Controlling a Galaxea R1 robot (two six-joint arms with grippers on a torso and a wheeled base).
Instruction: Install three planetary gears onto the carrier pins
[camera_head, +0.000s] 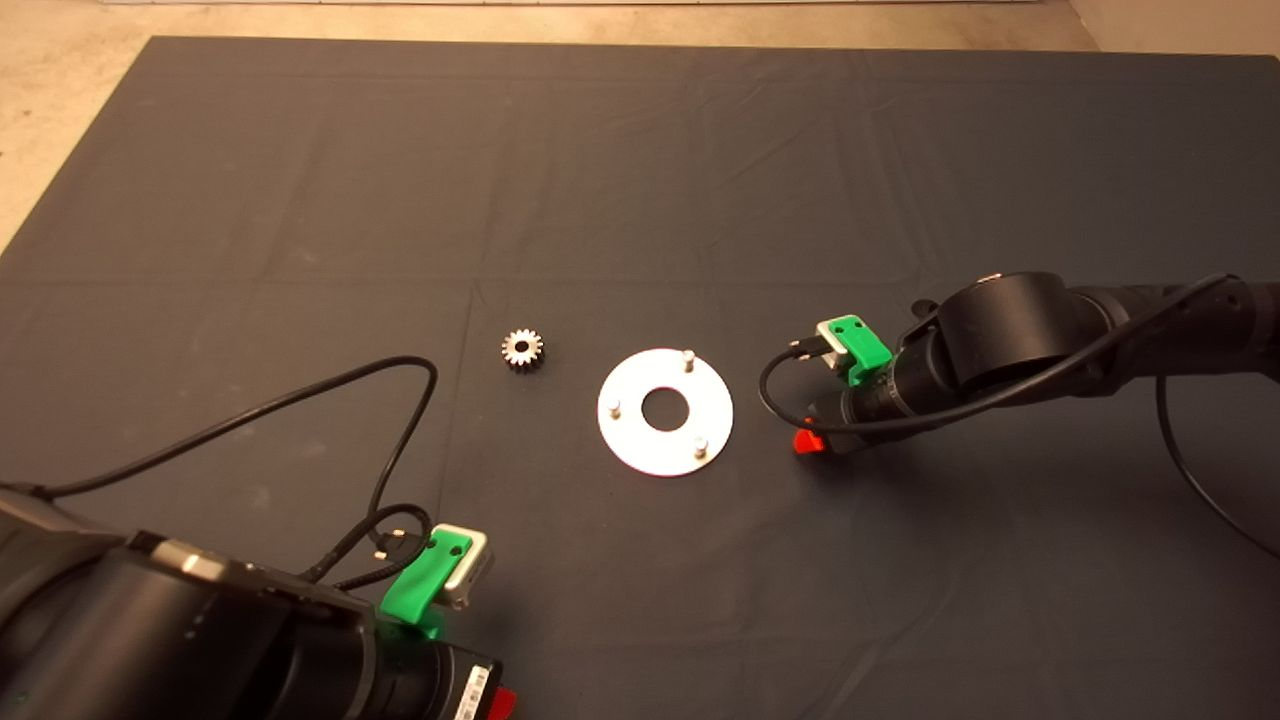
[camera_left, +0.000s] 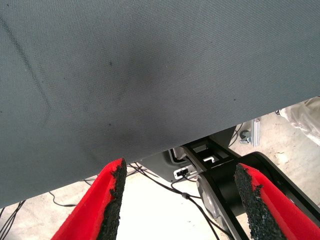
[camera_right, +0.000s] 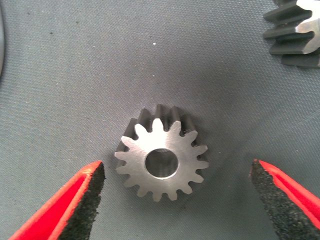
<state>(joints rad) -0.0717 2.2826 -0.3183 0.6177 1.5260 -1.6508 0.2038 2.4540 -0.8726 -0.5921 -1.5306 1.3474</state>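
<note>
A flat silver disc (camera_head: 640, 445) lies mid-mat, and its three carrier pins (camera_head: 688, 356) stand bare. One planetary gear (camera_head: 522, 351) rests flat to the left of the disc. My right gripper (camera_head: 812, 438) hangs low just right of the disc. In the right wrist view that gripper (camera_right: 176, 167) is open, with a second gear (camera_right: 161, 160) lying flat on the mat between its fingers, untouched. A third gear (camera_right: 297, 35) lies just beyond it. My left gripper (camera_left: 180, 167) waits open at the mat's near edge, a little left of the middle, holding nothing.
The dark mat (camera_head: 640, 180) is wrinkled and covers the table. Black cables (camera_head: 400, 400) loop from the left arm across the mat's lower left. Beyond the mat edge, the left wrist view shows floor and a black base (camera_left: 220, 175).
</note>
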